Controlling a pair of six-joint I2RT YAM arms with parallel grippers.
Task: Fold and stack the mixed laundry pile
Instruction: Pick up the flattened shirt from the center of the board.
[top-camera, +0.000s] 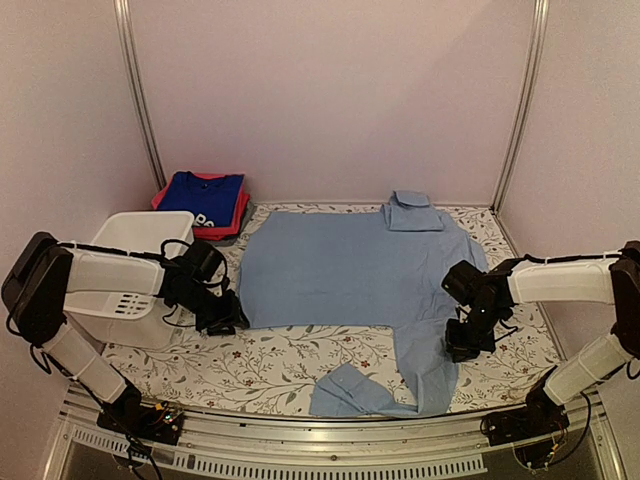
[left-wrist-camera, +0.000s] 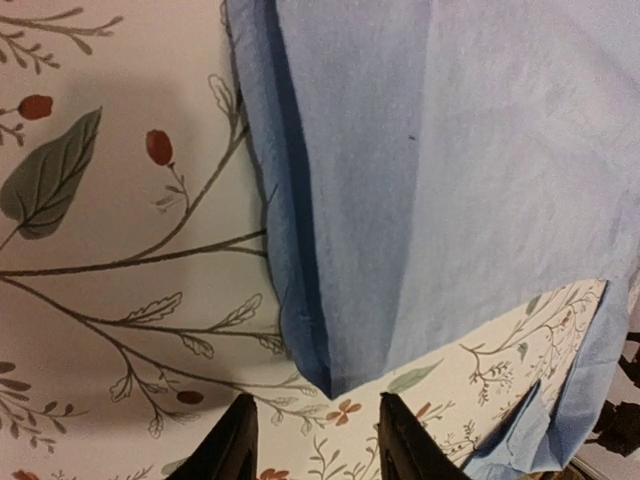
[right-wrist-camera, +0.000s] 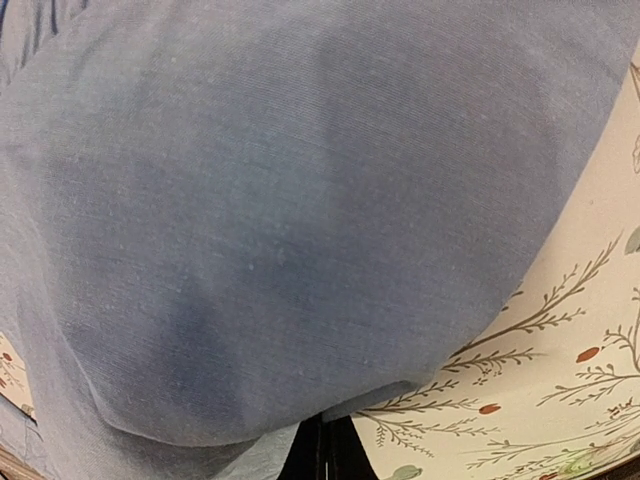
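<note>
Floral tabletop (top-camera: 280, 365): pale-blue shirt (top-camera: 340, 270) lay spread.
Left gripper (left-wrist-camera: 312, 438): parted, at shirt corner.
Right gripper (right-wrist-camera: 318, 452): clamped on shirt.

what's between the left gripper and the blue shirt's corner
Only bare flowered tablecloth: the left wrist view shows the left gripper just short of the shirt corner.

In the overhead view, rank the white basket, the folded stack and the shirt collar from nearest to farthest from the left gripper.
From the left gripper:
1. white basket, close beside it on the left.
2. folded stack, blue printed top over red, far left corner.
3. collar of the pale-blue shirt, at the shirt's right end.
</note>
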